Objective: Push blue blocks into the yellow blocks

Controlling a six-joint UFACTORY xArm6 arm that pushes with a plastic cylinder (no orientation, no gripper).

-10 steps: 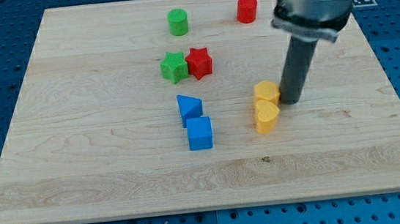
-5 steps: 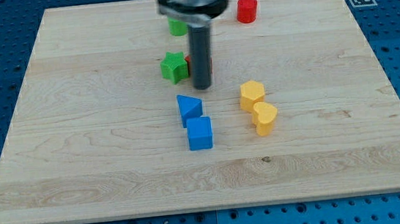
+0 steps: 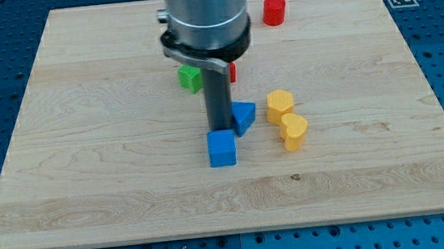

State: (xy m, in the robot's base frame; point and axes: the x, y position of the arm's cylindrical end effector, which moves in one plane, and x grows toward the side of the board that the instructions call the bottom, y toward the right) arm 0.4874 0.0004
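Observation:
My tip (image 3: pixel 221 130) rests on the board just above the blue cube (image 3: pixel 222 149) and against the left side of the blue triangular block (image 3: pixel 243 116). The blue triangular block lies a short gap left of the yellow hexagonal block (image 3: pixel 280 105). The yellow heart block (image 3: pixel 294 131) sits just below and right of the hexagon, touching it. The blue cube is well left of the yellow heart.
A green star block (image 3: pixel 189 78) and a red star block (image 3: pixel 232 73) are partly hidden behind the rod. A red cylinder (image 3: pixel 274 10) stands at the view's top. The arm's body hides the green cylinder.
My tip moved down from beside the star blocks to the blue blocks. The blue triangular block slid right, toward the yellow hexagon. The yellow blocks and blue cube stayed.

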